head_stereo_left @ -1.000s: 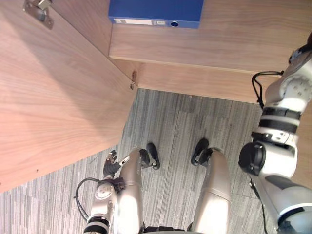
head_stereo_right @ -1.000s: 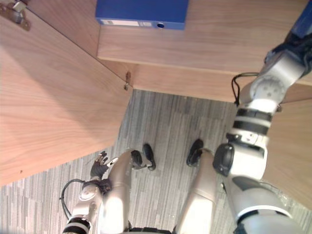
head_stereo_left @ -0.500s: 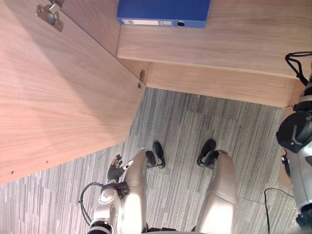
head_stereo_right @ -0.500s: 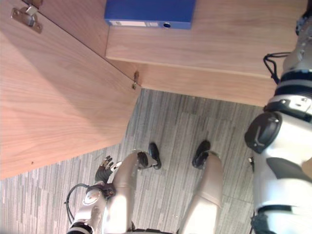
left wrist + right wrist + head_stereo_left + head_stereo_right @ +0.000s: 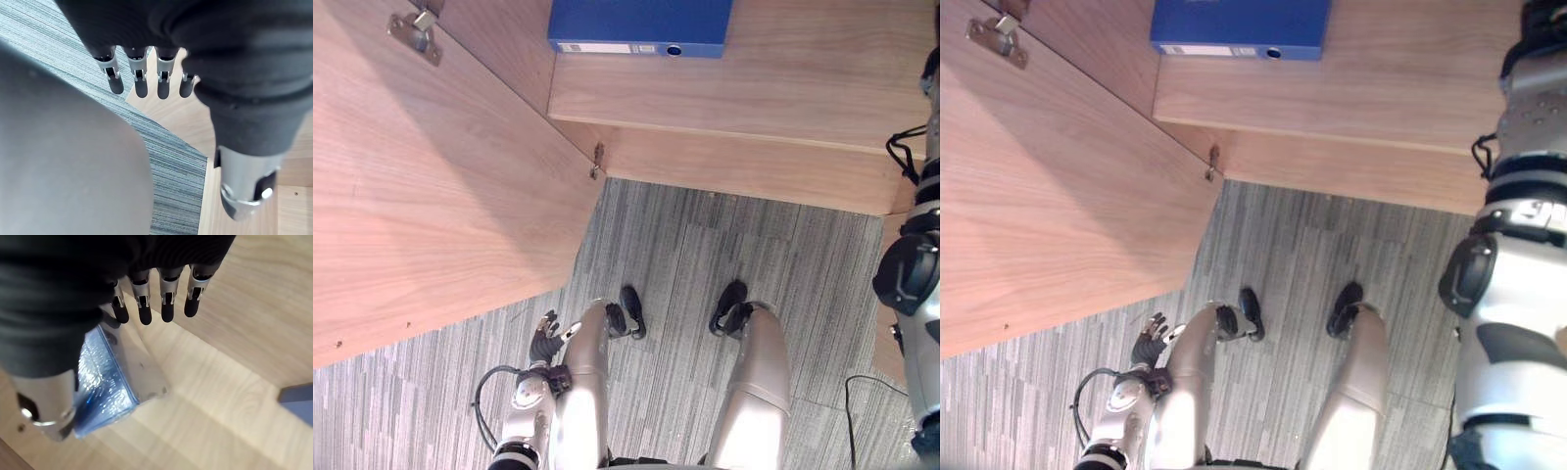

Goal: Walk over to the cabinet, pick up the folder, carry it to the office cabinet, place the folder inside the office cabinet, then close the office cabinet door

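Note:
A translucent blue folder [image 5: 115, 384] with a shiny clear cover lies on a wooden shelf [image 5: 230, 396], just past my right hand [image 5: 155, 296]. That hand hovers over it with straight fingers, open, and nothing sits in its grasp. My right arm [image 5: 1513, 255] rises along the right edge into the office cabinet. My left hand [image 5: 545, 339] hangs low beside my left leg, its fingers [image 5: 139, 81] straight and empty.
A thick blue binder [image 5: 641, 24] lies on the cabinet shelf [image 5: 773, 83] at the top. The wooden cabinet door [image 5: 431, 196] stands swung open on the left, with a metal hinge [image 5: 414, 29]. Striped grey carpet [image 5: 705, 255] lies below. A dark blue edge [image 5: 298, 401] shows near the folder.
The whole picture has shifted a little with the camera. My right arm has swung toward the right edge and now stands more upright. The left hand hangs as before.

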You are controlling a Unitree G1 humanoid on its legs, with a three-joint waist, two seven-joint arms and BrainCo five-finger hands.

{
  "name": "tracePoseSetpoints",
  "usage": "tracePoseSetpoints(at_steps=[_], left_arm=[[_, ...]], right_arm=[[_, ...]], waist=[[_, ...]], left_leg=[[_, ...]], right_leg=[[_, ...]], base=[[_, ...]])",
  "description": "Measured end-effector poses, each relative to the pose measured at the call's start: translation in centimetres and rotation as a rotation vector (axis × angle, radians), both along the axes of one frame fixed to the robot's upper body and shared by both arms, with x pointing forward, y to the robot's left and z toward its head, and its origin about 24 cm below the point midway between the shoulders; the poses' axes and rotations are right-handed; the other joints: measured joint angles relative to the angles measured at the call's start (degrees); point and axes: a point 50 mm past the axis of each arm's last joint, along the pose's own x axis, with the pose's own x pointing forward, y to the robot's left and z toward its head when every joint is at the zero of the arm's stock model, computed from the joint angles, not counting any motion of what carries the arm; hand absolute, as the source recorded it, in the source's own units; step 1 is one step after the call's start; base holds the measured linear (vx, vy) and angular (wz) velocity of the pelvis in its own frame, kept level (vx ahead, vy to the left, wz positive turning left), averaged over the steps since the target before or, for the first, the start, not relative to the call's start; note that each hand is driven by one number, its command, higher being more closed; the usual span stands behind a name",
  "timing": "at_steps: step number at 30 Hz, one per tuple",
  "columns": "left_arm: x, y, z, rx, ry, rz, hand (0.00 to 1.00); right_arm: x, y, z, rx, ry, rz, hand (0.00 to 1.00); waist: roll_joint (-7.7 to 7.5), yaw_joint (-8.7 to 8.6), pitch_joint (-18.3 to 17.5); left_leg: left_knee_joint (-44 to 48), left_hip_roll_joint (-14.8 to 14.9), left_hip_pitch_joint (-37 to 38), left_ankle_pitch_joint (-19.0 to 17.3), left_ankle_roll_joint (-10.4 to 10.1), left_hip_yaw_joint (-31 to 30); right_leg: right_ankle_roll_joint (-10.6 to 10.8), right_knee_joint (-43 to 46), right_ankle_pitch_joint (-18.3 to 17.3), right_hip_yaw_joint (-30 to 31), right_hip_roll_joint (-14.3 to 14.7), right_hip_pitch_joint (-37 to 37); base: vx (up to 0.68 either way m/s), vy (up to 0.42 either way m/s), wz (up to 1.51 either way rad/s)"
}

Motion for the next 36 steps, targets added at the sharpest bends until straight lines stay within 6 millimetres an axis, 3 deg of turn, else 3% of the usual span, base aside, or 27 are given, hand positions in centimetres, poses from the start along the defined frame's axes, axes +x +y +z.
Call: tracePoseSetpoints(at_steps=[14, 21, 31, 36], left_arm=[[0.4, 0.2, -0.3, 0.045, 0.021, -0.055, 0.0], [0.1, 0.3, -0.9, 0.068, 0.055, -0.073, 0.0], [-0.2, 0.1, -1.4, 0.07, 0.084, -0.103, 0.0], [-0.7, -0.1, -1.7, 0.062, 0.1, -0.125, 0.0]], right_arm=[[1.4, 0.6, -3.5, -0.472, 0.256, -0.074, 0.0], [1.5, 0.1, -5.2, -0.562, 0.319, -0.083, 0.0], [1.0, -1.2, -5.7, -0.598, 0.359, -0.099, 0.0], [0.9, -2.0, -8.0, -0.689, 0.469, -0.118, 0.0]], waist=[[0.02, 0.31, -0.07], [0.0, 0.26, -1.26], [0.0, 0.21, -2.67], [-0.01, 0.41, -2.9]], left_leg=[[1.3, 1.63, 2.08, -0.14, 0.07, -0.15], [0.48, 2.37, 3.32, -0.13, -0.02, 0.47], [-0.28, 2.39, 3.96, -0.04, -0.16, 0.79], [-1.27, 2.27, 5.73, -0.04, -0.17, 0.92]], right_leg=[[-0.61, -0.27, 0.39, -0.92, 1.0, 2.84], [-0.81, -1.34, 0.56, -1.02, 1.88, 3.75], [-1.27, -1.94, 0.83, -1.05, 1.97, 4.11], [-1.24, -2.8, 0.84, -1.32, 1.97, 5.9]], base=[[0.0, 0.01, -0.02], [0.0, 0.035, -0.07], [0.0, 0.056, -0.01], [0.01, 0.069, 0.0]])
